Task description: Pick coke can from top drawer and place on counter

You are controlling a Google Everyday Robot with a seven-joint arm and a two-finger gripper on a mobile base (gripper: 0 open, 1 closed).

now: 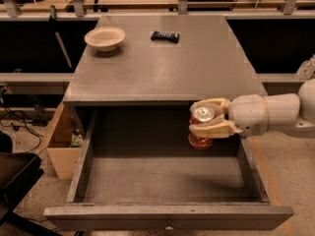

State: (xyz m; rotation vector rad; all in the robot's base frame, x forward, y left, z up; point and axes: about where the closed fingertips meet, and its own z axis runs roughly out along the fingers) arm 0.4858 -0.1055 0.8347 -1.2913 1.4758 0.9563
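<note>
Gripping the coke can (200, 141) from either side, the tool (197, 117) has its two cream fingers (212, 130) closed against the can's upper body, one on the far side and one on the near side. The can stands upright in that grasp, silver top facing up and red wall showing below the near finger. Lettering on the can cannot be read from this angle. The can sits over the rear right part of the open top drawer (167, 212) and appears clear of the drawer floor, with its top just below the front edge of the bench (162, 73). The white arm (275, 114) reaches in from the right, crossing above the drawer's right wall. The drawer is pulled fully out, with its small round knob (169, 226) visible on the front panel. On the bench, well apart from the can, a cream bowl (105, 37) rests at the rear left, and a small flat dark packet (165, 36) lies near the rear centre; any print on it is too small to read. The front lip of the bench lies between the can and the bench surface. A light brown box (60, 146) stands on the floor just beside the drawer's left wall, and dark cables (19, 119) trail further left.
</note>
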